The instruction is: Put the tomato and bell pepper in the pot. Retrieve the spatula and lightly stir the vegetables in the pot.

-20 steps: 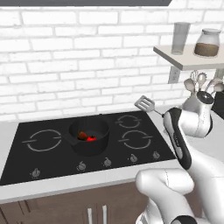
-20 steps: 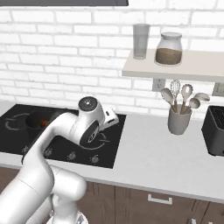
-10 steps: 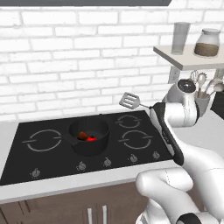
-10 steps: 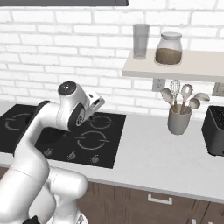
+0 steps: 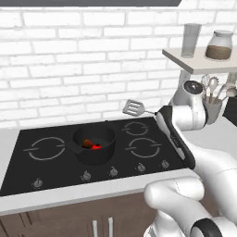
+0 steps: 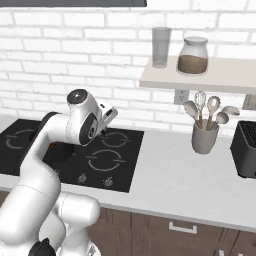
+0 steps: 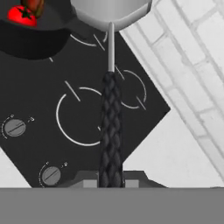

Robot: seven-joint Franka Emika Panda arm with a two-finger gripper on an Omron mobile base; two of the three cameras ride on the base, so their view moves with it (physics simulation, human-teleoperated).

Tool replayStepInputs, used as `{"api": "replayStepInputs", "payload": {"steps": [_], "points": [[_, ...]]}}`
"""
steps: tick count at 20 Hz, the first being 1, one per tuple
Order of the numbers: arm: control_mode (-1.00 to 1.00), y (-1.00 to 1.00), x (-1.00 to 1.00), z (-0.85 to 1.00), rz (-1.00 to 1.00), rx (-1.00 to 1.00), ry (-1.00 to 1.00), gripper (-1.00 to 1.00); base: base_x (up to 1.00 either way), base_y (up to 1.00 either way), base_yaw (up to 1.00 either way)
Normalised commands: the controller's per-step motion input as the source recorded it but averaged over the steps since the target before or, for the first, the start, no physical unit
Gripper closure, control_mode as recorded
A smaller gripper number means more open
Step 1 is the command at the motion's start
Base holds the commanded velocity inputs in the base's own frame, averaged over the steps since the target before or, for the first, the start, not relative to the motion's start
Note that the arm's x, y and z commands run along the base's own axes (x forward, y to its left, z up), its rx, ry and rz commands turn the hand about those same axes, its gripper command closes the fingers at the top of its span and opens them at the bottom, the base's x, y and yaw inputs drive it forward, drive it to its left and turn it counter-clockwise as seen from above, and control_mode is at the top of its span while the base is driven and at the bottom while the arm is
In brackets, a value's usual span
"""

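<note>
The black pot [image 5: 95, 144] stands on the hob between its left and right burners, and it shows again in the hand view [image 7: 30, 37]. Inside it lie the bright red tomato [image 5: 96, 146] [image 7: 21, 14] and the orange-brown bell pepper [image 5: 87, 143] [image 7: 36, 5], touching each other. My gripper [image 7: 110, 181] is shut on the dark handle of the spatula [image 7: 110, 127]. The spatula's grey slotted head [image 5: 133, 108] hangs in the air above the back right burner, to the right of the pot and higher than its rim.
The black hob [image 5: 55, 166] has knobs along its front edge. A grey holder of pale spoons [image 6: 204, 137] stands on the counter to the right, under a shelf [image 6: 200, 80] with a glass and a jar. A dark toaster [image 6: 246, 150] is at the far right.
The arm has swung left with the spatula. Its head has travelled from the hob's right edge to above the back right burner, closer to the pot. The vegetables have not moved.
</note>
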Motion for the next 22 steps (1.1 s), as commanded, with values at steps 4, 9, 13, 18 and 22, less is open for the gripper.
{"api": "replayStepInputs", "payload": {"steps": [4, 9, 13, 18, 22], "points": [[-1.00, 0.29, 0.60, 0.21, 0.39, -0.16, 0.15, 1.00, 0.00, 0.00, 0.00], [-1.00, 0.37, 0.75, 0.11, 0.38, -0.25, 0.05, 1.00, 0.00, 0.00, 0.00], [-1.00, 0.52, 0.69, 0.00, 0.32, -0.24, -0.08, 1.00, 0.00, 0.00, 0.00], [-1.00, 0.54, 0.33, 0.00, 0.22, -0.09, -0.19, 1.00, 0.00, 0.00, 0.00], [-1.00, 0.62, 0.35, -0.08, 0.21, -0.07, -0.08, 1.00, 0.00, 0.00, 0.00]]}}
